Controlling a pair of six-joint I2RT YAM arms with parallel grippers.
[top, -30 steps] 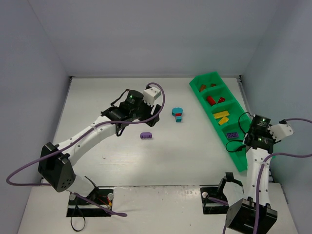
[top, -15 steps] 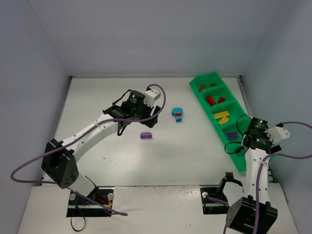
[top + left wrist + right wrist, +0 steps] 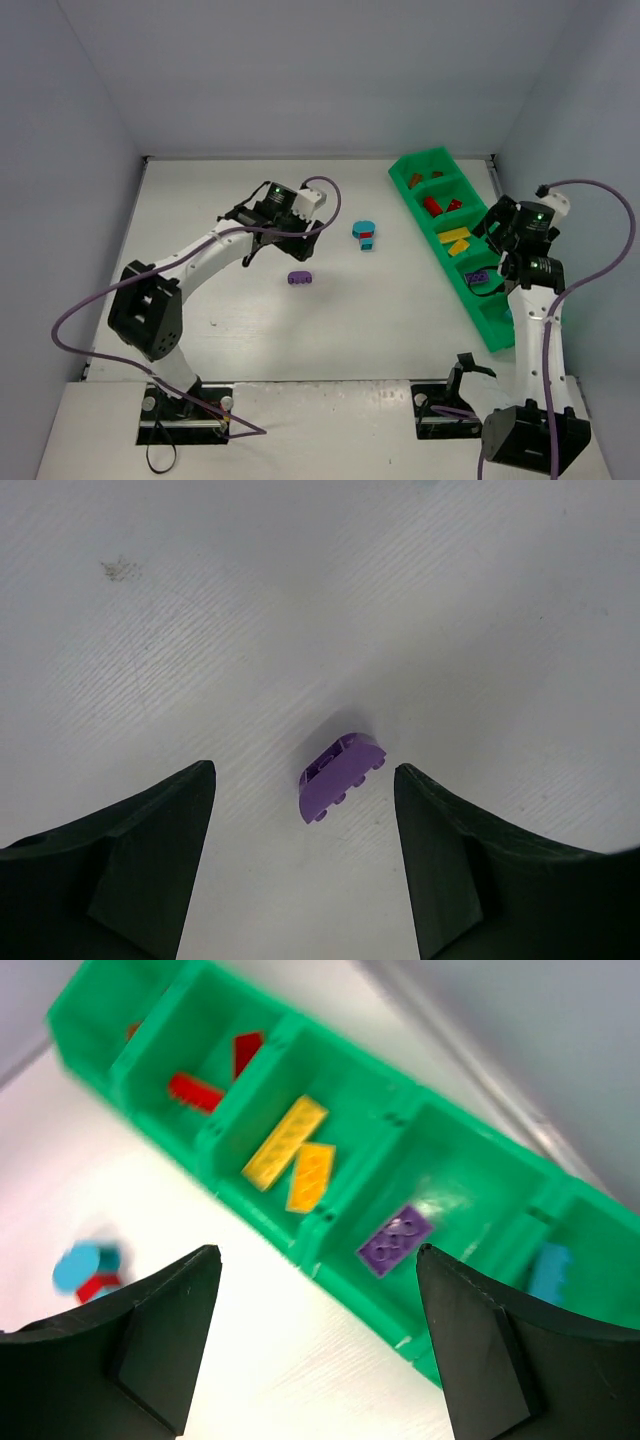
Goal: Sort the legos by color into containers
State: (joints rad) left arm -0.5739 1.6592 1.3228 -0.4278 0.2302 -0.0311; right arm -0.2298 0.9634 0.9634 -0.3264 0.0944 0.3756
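Observation:
A purple lego (image 3: 300, 278) lies alone on the white table; in the left wrist view this lego (image 3: 341, 776) sits just ahead of my open left gripper (image 3: 302, 768), between its fingertips and untouched. That left gripper (image 3: 287, 236) hovers just beyond it. The green tray of containers (image 3: 415, 165) runs along the right. My right gripper (image 3: 497, 226) hangs open and empty above its yellow and purple compartments. Looking down past the right gripper (image 3: 318, 1250), I see red legos (image 3: 195, 1091), yellow legos (image 3: 285, 1142), a purple lego (image 3: 394, 1239) and a teal lego (image 3: 550, 1270), each colour in its own compartment.
A small cluster of teal and red legos (image 3: 365, 234) sits mid-table, left of the tray. Brown pieces (image 3: 413, 180) lie in the tray's far compartment. Grey walls close in the table on three sides, the right wall close behind the tray.
My right gripper has opened and swung up along the tray toward its far end. The left arm's elbow swung right while its gripper stayed open over the purple lego.

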